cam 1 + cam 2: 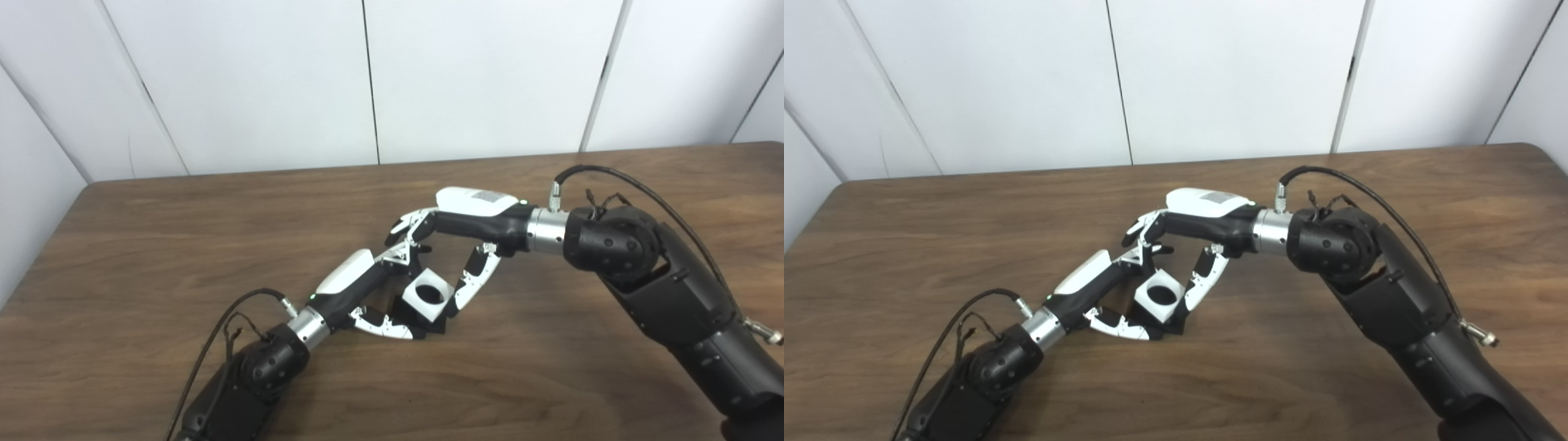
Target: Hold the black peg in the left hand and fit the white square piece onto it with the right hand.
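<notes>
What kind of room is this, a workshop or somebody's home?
Probably a robot test lab: a bare wooden table, plain white wall panels, and two robot hands working on one white piece.

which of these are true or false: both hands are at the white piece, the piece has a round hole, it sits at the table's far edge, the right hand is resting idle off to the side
1. Both the left hand and right hand are at the white square piece: true.
2. The piece has a round hole: true.
3. It sits at the far edge of the table: false, it is near the middle.
4. The right hand rests idle off to the side: false, its fingers reach the piece.
</notes>
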You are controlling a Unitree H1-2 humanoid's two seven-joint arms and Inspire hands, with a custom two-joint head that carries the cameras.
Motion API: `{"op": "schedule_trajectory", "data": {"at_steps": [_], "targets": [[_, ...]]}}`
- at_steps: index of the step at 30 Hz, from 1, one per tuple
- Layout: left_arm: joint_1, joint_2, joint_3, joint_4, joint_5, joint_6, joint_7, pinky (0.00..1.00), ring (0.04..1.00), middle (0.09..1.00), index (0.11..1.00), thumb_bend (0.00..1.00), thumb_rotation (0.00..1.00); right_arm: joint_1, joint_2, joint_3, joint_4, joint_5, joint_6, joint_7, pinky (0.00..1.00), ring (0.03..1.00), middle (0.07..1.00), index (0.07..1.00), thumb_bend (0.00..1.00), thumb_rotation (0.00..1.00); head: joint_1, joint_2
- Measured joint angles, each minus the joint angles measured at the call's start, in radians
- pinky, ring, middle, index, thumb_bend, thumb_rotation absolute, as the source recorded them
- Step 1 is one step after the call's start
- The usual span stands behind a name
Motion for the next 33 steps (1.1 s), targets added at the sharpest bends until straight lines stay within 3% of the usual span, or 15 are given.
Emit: {"op": "schedule_trajectory", "data": {"at_steps": [14, 33], "targets": [[0.0, -0.001, 0.0, -0.001, 0.001, 0.002, 0.0, 0.91, 0.984, 0.943, 0.495, 0.52, 0.08, 0.001, 0.004, -0.004, 0.064, -0.021, -0.009, -0.013, 0.85, 0.913, 0.848, 0.479, 0.52, 0.14, 0.002, 0.0], [-0.002, -0.011, -0.001, -0.001, 0.005, 0.009, 0.0, 0.9, 0.979, 0.936, 0.495, 0.52, 0.08, -0.003, 0.069, -0.015, 0.085, -0.023, -0.009, -0.036, 0.85, 0.916, 0.849, 0.479, 0.52, 0.14, 0.014, 0.012]]}}
